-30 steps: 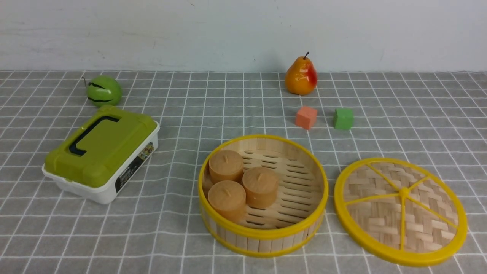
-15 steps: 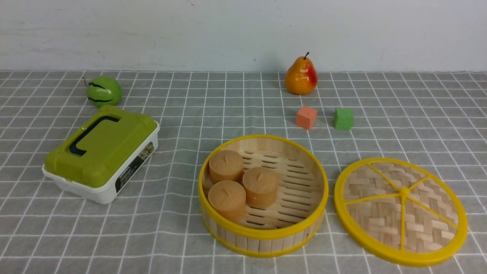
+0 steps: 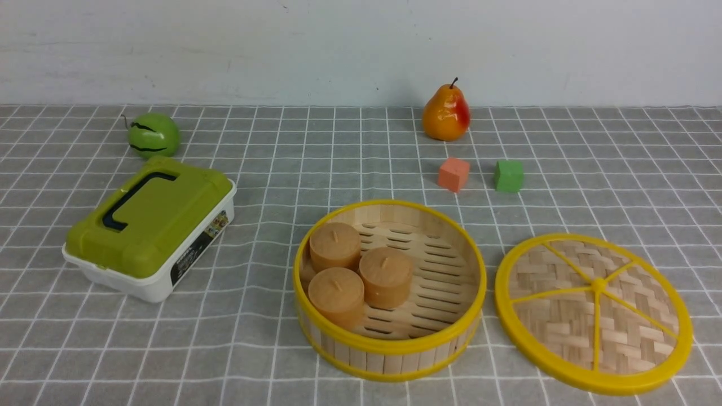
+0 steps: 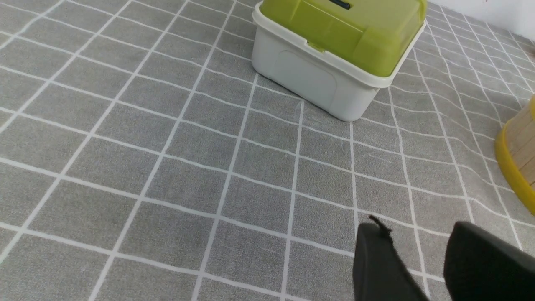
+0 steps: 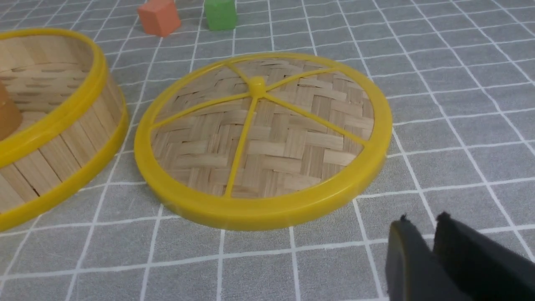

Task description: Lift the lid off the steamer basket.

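The lid (image 3: 593, 332) lies flat on the cloth, just right of the steamer basket (image 3: 389, 345) and apart from it. The basket stands uncovered, with three brown cylinders (image 3: 361, 273) inside. Neither gripper shows in the front view. In the right wrist view my right gripper (image 5: 423, 220) hovers over bare cloth a little off the near rim of the lid (image 5: 259, 138). Its jaws are parted only slightly and hold nothing. The left gripper (image 4: 418, 234) hangs open and empty over the cloth, between the white box (image 4: 317, 79) and the basket's edge (image 4: 516, 167).
A white box with an olive-green lid (image 3: 149, 225) sits at the left, with a green fruit (image 3: 153, 134) behind it. A pear (image 3: 447, 113), an orange cube (image 3: 454, 173) and a green cube (image 3: 509, 175) stand behind the basket. A white wall closes the back.
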### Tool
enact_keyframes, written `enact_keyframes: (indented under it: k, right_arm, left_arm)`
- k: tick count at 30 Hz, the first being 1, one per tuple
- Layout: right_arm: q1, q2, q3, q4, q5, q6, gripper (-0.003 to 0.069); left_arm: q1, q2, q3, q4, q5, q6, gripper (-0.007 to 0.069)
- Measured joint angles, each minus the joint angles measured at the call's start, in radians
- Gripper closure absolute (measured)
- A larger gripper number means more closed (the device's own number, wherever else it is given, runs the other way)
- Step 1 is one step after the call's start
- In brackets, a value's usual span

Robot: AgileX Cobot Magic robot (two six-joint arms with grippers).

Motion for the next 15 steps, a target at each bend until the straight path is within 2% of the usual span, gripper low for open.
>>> enact_keyframes:
  k: [15]
  right_arm:
    - [0.0,0.0,0.0,0.0,0.0,0.0,0.0577]
  left_arm:
    - [0.0,0.0,0.0,0.0,0.0,0.0,0.0386]
